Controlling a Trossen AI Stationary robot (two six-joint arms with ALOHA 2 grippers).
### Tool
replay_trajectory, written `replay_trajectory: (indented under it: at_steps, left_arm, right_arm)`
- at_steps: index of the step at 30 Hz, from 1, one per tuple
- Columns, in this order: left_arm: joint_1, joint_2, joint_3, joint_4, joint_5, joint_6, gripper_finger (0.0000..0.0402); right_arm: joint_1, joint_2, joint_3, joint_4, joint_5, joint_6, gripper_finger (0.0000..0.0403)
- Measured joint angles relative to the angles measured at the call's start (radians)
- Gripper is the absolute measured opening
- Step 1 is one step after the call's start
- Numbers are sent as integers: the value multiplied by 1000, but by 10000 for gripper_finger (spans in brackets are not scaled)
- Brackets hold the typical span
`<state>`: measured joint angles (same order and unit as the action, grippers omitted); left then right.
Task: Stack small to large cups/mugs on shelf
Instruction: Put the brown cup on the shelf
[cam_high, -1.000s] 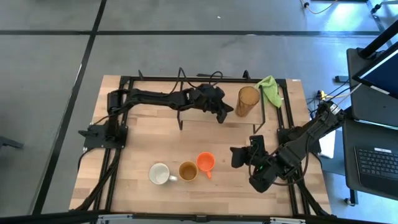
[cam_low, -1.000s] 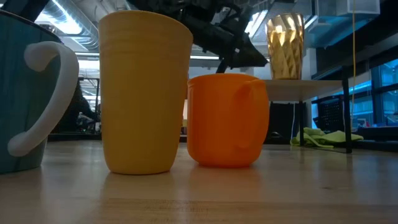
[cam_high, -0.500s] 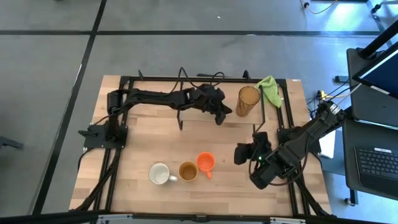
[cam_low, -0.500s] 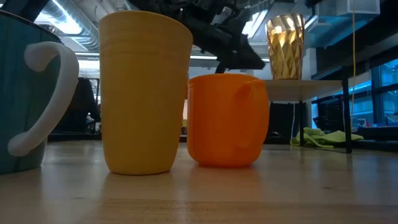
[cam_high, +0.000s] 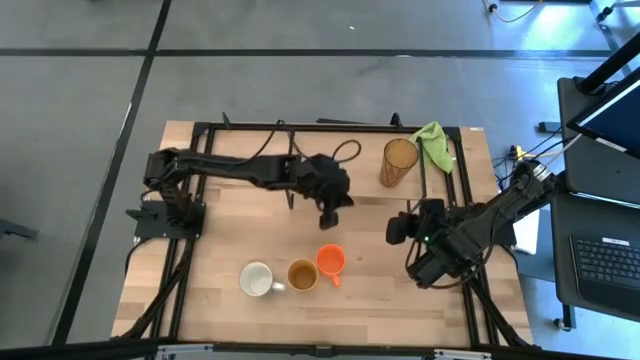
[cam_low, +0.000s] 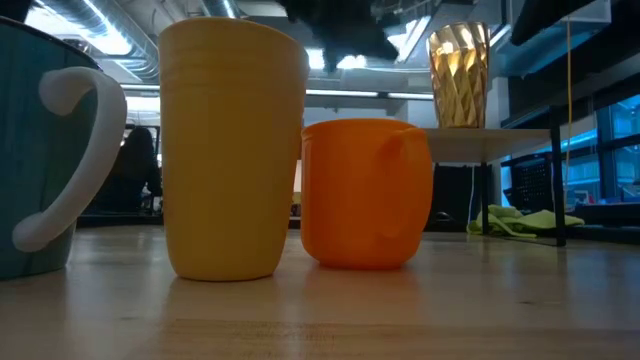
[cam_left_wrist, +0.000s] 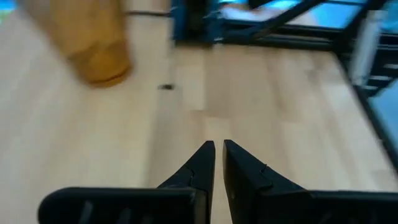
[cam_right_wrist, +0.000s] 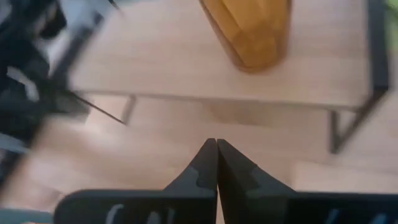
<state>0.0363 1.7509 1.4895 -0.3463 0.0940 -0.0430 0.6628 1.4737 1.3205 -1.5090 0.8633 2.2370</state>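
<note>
1. Tumbler first: the tall amber see-through tumbler (cam_high: 398, 162) stands upright near the right end of the low light-wood shelf on thin black legs (cam_high: 355, 190), alone up there. I judge it sits at that end as the largest piece, leaving the board to its left free for the smaller ones.

2. The other three wait in a row on the front of the big wooden tabletop (cam_high: 220, 235): the white mug (cam_high: 257, 279), the tan-yellow mug (cam_high: 301, 275) and the small orange cup (cam_high: 331, 261), close side by side, none on the shelf yet.

3. My left claw (cam_left_wrist: 217, 163) hangs just in front of the shelf's middle, nearly closed with a thin gap between the fingers, holding nothing. It points toward the right side of the table, and the orange cup lies nearest it.

4. My right claw (cam_right_wrist: 216, 160) is pressed shut and empty, out by the right side of the table, facing the shelf and the tumbler from the front.

5. A crumpled green cloth (cam_high: 434, 144) lies at the far right corner behind the tumbler, clear of any path.

6. In the way, to my judgement: the shelf's legs and front edge, and the tightness of the row, which leaves little room for a finger between the orange cup and the tan-yellow mug.
</note>
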Motion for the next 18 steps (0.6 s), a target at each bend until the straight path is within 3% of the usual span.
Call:
replay_trajectory:
  at_steps: [8,18]
  left_arm:
    - [-114,-39,1,102,-14,1,27]
    - [-138,-38,1,86,-23,-7,27]
  right_arm:
    - [0,-164,-265,321,310,22,1]
    - [-7,-208,-453,514,306,36,1]
